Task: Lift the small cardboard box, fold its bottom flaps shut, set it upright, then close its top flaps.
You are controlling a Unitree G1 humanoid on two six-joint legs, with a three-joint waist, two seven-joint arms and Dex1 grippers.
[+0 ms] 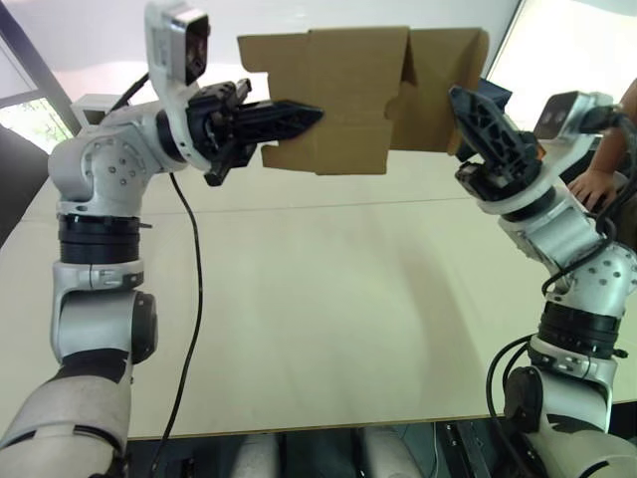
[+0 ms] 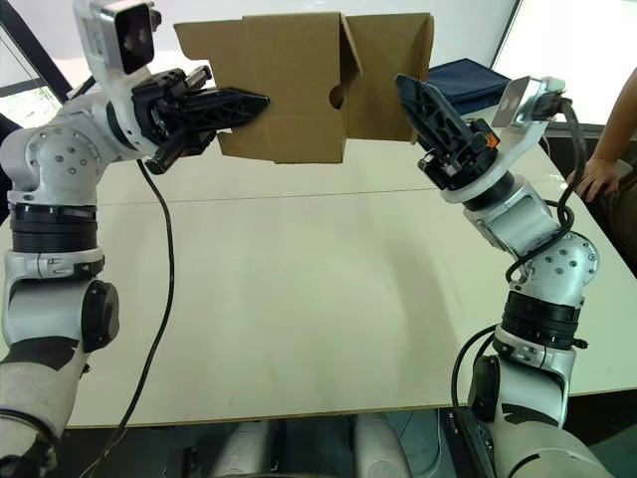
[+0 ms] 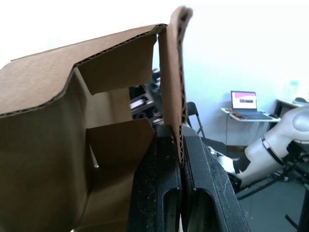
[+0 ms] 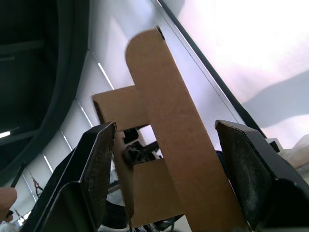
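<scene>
Brown corrugated card hangs in the air between the two arms: the box [image 1: 338,100] is held well above the pale worktop [image 1: 318,299], touching nothing below it. Its flaps stand out loose at both ends, one notched flap jutting toward the right arm.

The left gripper [image 1: 299,115] has its jaws pressed together on a wall of the box, and the left wrist view shows the card edge pinched between the two black fingers [image 3: 154,193], with the hollow inside of the box and its inner flaps lying just beside them.

The right gripper [image 2: 413,100] has its jaws spread wide. A rounded flap of the box runs up through the gap between them, and neither finger [image 4: 96,164] seems to touch it. From the head views this gripper sits at the box's far end, opposite the left one.

A person's hand [image 1: 595,184] rests on the worktop edge beyond the right arm.
</scene>
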